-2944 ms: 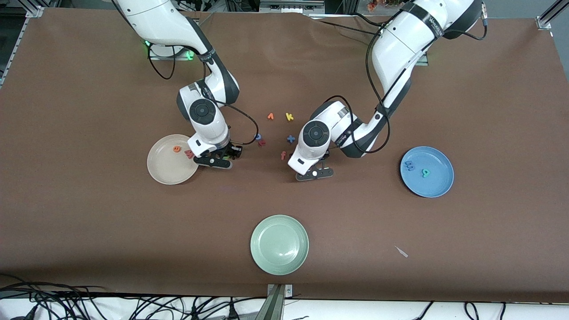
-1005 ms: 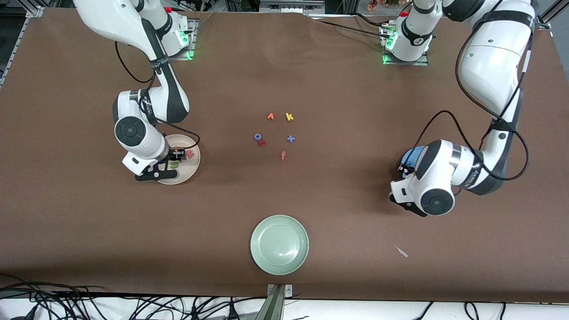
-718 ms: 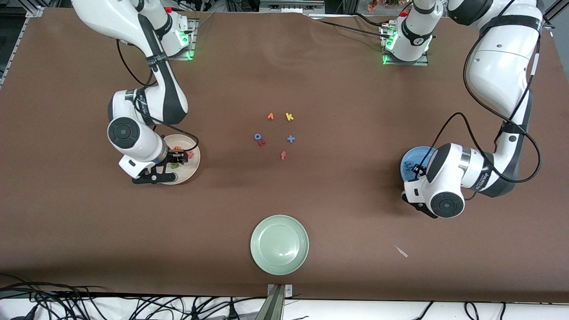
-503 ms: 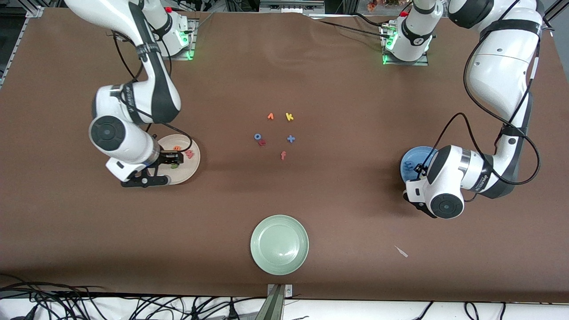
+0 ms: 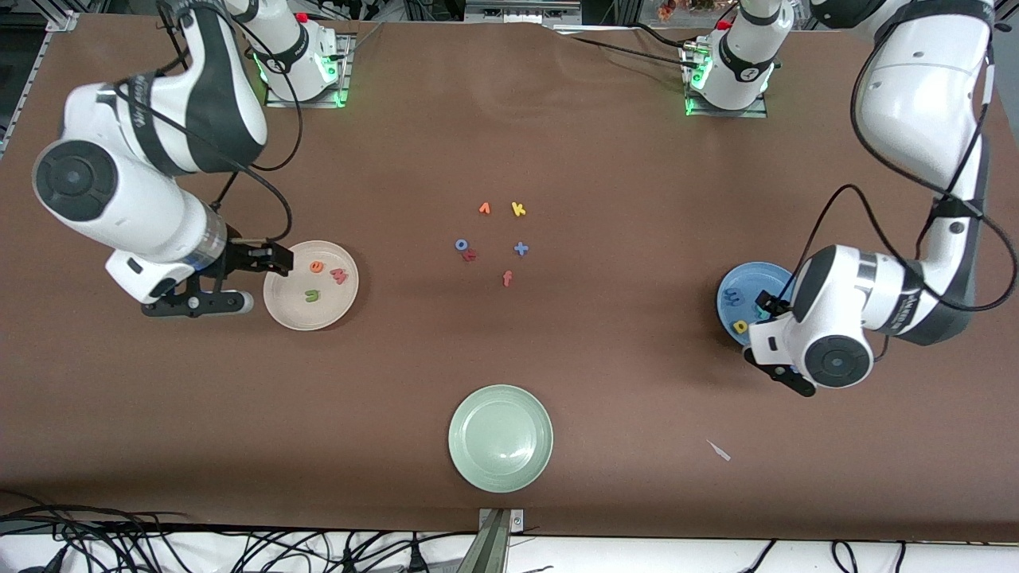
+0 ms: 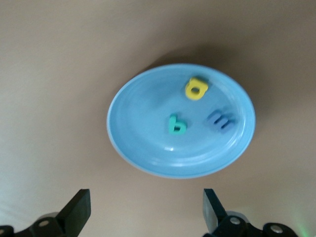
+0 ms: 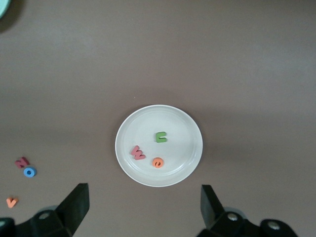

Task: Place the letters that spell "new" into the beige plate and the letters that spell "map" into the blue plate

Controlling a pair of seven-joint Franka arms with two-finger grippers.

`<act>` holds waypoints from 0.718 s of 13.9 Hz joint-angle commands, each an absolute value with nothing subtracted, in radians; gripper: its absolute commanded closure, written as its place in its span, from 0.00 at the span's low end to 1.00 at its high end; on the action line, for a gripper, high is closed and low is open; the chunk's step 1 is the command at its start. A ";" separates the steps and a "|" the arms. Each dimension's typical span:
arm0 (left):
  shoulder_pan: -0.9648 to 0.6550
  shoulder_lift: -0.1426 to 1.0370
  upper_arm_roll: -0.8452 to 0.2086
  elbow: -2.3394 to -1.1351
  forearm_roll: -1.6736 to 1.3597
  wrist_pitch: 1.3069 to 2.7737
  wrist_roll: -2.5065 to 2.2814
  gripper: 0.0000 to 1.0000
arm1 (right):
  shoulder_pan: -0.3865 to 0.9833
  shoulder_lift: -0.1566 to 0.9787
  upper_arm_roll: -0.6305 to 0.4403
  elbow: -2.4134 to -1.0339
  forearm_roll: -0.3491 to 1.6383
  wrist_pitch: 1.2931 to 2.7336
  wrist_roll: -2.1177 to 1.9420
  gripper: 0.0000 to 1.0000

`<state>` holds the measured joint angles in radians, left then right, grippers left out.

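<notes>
1. Pale green plate (image 5: 501, 438) lies nearest the front camera, well apart from both pincers.
2. Left pincer (image 6: 145, 213), jaws spread and empty, hangs over the blue plate (image 6: 133, 143), which holds the yellow a (image 6: 196, 88), teal b (image 6: 177, 124) and blue m (image 6: 219, 120).
3. Right pincer (image 7: 143, 207), also spread and empty, hangs by the beige plate (image 7: 185, 128), which holds the green n (image 7: 161, 137), orange e (image 7: 158, 162) and pinkish-red w (image 7: 138, 152).
4. Leftover letters (image 5: 493, 239) lie mid-surface, between the pincers.

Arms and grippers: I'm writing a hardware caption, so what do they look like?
Both arms have glossy white shells with dark grey joint bands, round black caps on the wrists and loose black cables. The left gripper and right gripper have black fingers. Green lights glow at both bases.
</notes>
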<state>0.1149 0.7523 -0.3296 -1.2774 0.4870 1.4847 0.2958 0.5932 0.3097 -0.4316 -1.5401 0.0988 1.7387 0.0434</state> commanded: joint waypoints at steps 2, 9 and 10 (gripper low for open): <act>0.130 0.681 -0.338 -1.290 0.424 1.457 0.301 0.00 | 0.493 0.226 -0.358 -1.520 0.103 1.636 -0.005 0.00; 0.072 0.447 -0.149 -1.376 0.142 1.503 0.269 0.00 | 0.089 0.071 0.032 -1.572 0.057 1.569 -0.006 0.00; 0.066 0.393 -0.131 -1.417 0.121 1.512 0.259 0.00 | 0.087 0.069 0.032 -1.574 0.057 1.543 -0.002 0.00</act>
